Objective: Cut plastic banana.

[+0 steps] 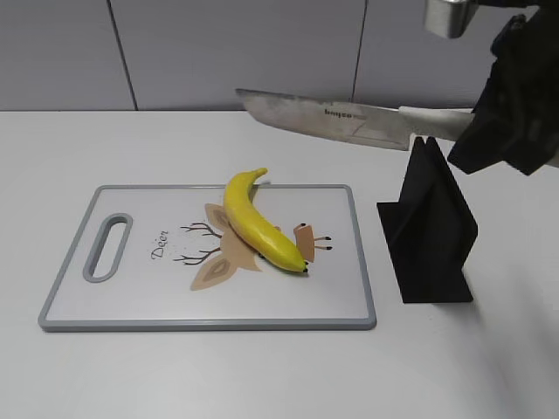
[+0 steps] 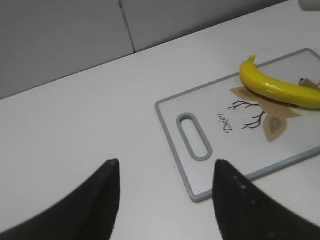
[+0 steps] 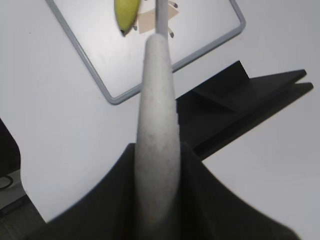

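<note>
Plastic banana (image 1: 256, 223): whole, glossy yellow, curved, lying diagonally mid-board.

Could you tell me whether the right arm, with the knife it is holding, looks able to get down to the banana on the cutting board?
Probably yes: the right gripper holds the knife raised behind the banana, with nothing between them; the black stand sits off to the side.

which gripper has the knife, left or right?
The right gripper, shut on the knife handle, blade raised above the table behind the banana. The left gripper is open and holds nothing.
</note>
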